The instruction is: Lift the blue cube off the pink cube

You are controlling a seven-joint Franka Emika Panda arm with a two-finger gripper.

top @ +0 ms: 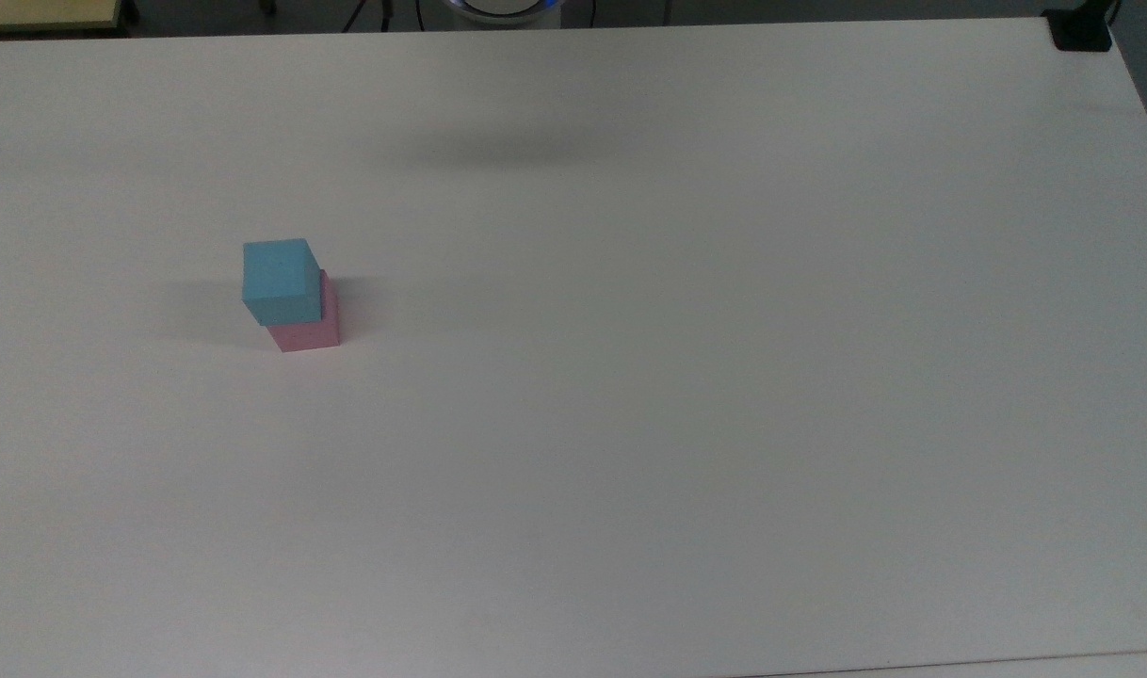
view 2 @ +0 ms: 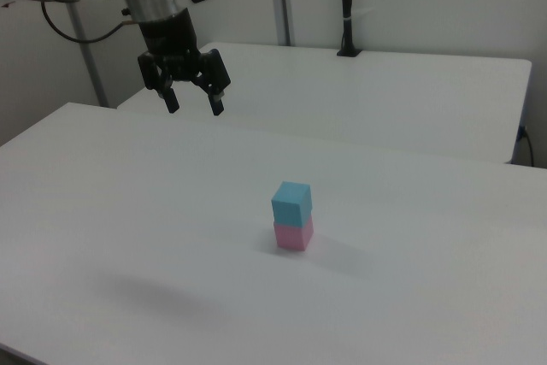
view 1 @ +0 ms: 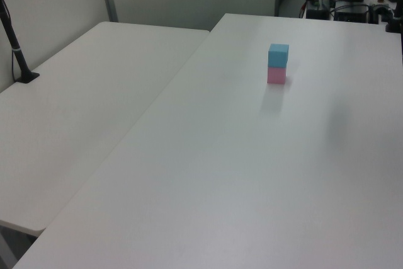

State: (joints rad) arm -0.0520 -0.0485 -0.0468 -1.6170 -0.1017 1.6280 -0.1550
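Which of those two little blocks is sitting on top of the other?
The small light blue matte cube is on top. It rests on the pale pink matte cube, which stands on the white table. The open claw hangs apart from both.

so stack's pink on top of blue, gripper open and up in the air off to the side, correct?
The order is reversed: the blue cube sits on top of the pink cube, as the right view shows. The rest holds: the gripper is open, up in the air and off to the right view's left of the stack.
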